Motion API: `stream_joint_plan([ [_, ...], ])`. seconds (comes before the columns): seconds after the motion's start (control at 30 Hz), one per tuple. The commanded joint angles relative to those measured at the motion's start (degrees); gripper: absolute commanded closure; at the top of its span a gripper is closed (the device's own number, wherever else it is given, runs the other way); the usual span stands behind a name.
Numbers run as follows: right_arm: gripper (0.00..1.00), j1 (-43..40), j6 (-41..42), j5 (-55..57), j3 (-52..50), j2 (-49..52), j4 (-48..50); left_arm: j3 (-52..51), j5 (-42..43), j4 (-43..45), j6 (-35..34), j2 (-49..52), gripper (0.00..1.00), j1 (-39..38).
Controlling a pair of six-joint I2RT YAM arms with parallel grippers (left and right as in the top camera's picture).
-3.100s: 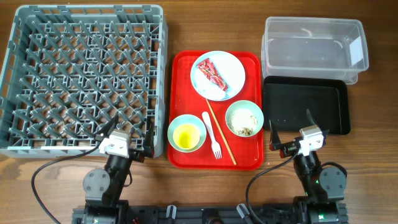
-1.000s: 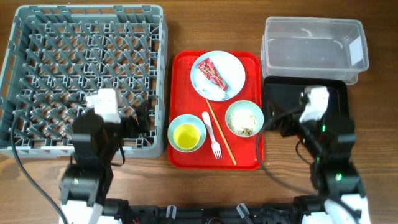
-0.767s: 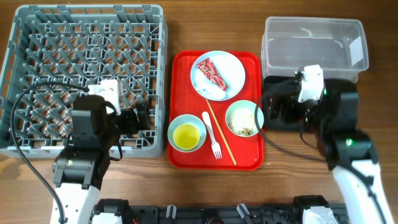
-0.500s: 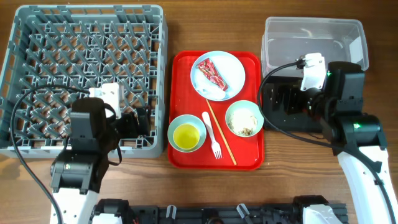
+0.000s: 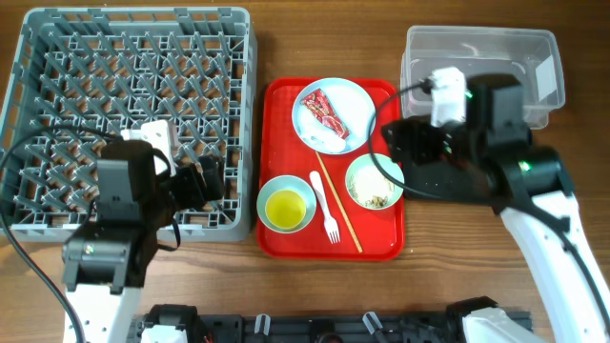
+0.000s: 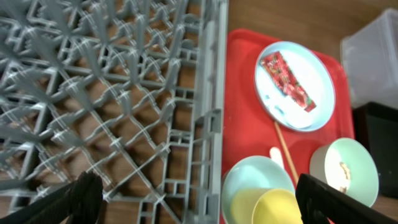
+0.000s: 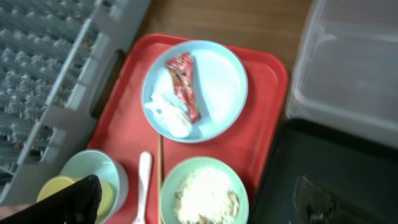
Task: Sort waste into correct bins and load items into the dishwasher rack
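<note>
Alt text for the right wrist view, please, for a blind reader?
A red tray holds a pale-blue plate with a red wrapper and white tissue, plus a mint bowl of crumbs. A clear tub and black tray sit at picture right, a grey rack at left.
</note>
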Motion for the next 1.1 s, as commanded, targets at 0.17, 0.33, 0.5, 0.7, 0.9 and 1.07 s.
stream_joint_plan([
  [0.17,0.05,9.0,-7.8,4.9,20.9,18.6,-6.8,7.5,-2.8,-4.2,-2.0,6.3,0.00,0.3],
  [0.33,0.09,11.7,-10.2,4.5,21.8,28.4,-4.5,7.5,-2.8,-4.2,-2.0,6.3,0.00,0.3],
  [0.5,0.20,12.3,-4.8,4.4,21.8,36.2,-1.6,7.5,-2.8,-4.2,-2.0,6.3,0.00,0.3],
  [0.7,0.28,12.4,0.4,3.8,21.8,43.5,0.9,7.5,-2.8,-4.3,-2.0,6.3,0.00,0.3],
  [0.9,0.33,12.4,0.7,1.4,21.2,46.5,1.2,7.5,-2.8,-4.3,-2.0,6.3,0.00,0.3],
  [1.07,0.37,12.4,1.9,1.3,20.3,48.3,1.6,7.5,-2.8,-4.5,-2.0,6.3,0.00,0.3],
])
